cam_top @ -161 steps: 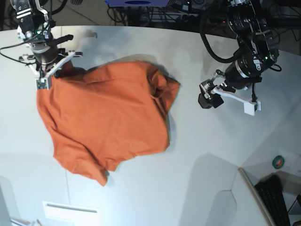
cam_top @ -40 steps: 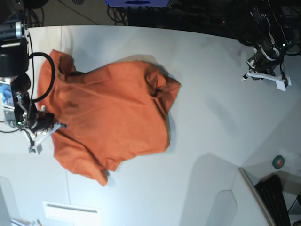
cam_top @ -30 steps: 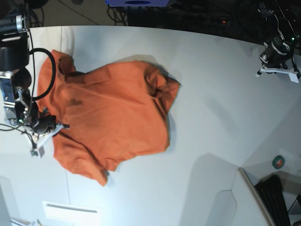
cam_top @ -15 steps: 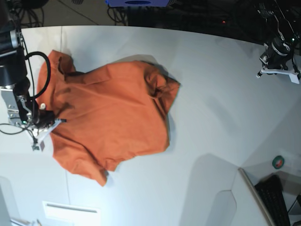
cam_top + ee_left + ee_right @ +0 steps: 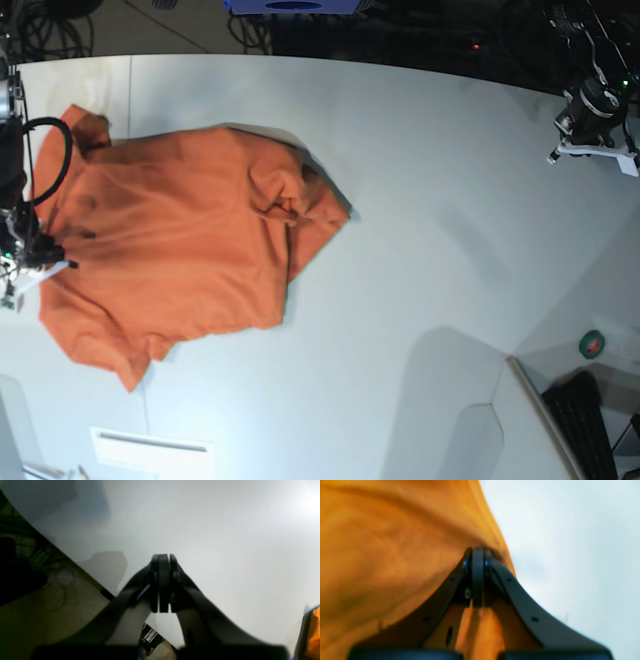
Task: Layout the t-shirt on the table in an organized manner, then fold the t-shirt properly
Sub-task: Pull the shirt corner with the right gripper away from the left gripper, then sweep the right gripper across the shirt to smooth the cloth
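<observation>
1. The t-shirt (image 5: 175, 240) lies crumpled on the left part of the table (image 5: 430, 230), one end reaching close to the table's left edge, the other bunched into folds toward the middle.
2. The right gripper (image 5: 30, 262) sits at the table's left edge, jaws pressed together on the t-shirt's hem; the right wrist view shows orange cloth (image 5: 382, 542) pinched at the closed tips (image 5: 477, 555), with bare table beside it.
3. The left gripper (image 5: 597, 150) hangs at the table's far right corner, well apart from the t-shirt.
4. In the left wrist view its jaws (image 5: 162, 560) are pressed together with nothing between them, above bare table near the edge; a sliver of orange shows at the frame's lower right corner.
</observation>
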Motion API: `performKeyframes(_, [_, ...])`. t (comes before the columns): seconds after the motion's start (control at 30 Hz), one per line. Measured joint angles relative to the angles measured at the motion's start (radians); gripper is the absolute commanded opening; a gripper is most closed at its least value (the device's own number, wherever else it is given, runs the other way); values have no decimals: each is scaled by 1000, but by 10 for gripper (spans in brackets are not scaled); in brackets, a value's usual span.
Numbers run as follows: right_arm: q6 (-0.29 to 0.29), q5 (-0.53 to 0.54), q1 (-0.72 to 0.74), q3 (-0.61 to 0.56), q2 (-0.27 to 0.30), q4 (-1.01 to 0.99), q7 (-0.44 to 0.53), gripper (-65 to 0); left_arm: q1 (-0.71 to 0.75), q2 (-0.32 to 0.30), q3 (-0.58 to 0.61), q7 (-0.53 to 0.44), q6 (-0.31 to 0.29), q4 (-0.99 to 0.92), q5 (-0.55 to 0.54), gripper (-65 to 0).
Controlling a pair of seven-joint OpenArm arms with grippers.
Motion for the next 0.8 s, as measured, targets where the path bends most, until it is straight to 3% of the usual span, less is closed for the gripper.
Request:
performKeyframes(0.07, [-56, -2, 12, 27, 8, 2, 1, -650, 0, -5, -2, -2, 0, 0, 3, -650])
performKeyframes(0.13, [-57, -2, 14, 46, 37, 22, -8, -650, 0, -3, -2, -3, 0, 0, 2, -650])
performKeyframes(0.17, [-56, -10, 4, 56, 53, 67, -57, -650, 0, -3, -2, -3, 0, 1, 2, -650])
performKeyframes(0.2, [-36, -13, -22, 65, 68, 143, -124, -650, 1, -3, -3, -4, 0, 0, 3, -650])
performKeyframes(0.27, [66, -19, -116, 96, 76, 363, -249, -650, 1, -2, 0, -3, 0, -2, 0, -650])
performKeyframes(0.37, [152, 5, -299, 152, -1, 746, -382, -650, -1, -9, -16, -1, -58, -8, 0, -650])
performKeyframes(0.43, [156, 3, -412, 156, -77, 970, -447, -650, -13, -10, -84, -1, -148, -10, -4, -650])
performKeyframes(0.47, [164, 8, -443, 143, -93, 1058, -482, -650, -24, -12, -114, 0, -163, -11, -1, -650])
performKeyframes(0.6, [147, -18, -444, 9, -146, 1294, -589, -650, -60, -16, -194, 24, -219, -26, 6, -650])
performKeyframes(0.67, [151, 0, -424, -47, -207, 1321, -623, -650, -58, -6, -196, 46, -235, -26, 7, -650])
performKeyframes(0.8, [155, -3, -365, -191, -242, 1276, -794, -348, -50, -9, -200, 45, -263, -26, 8, -650])
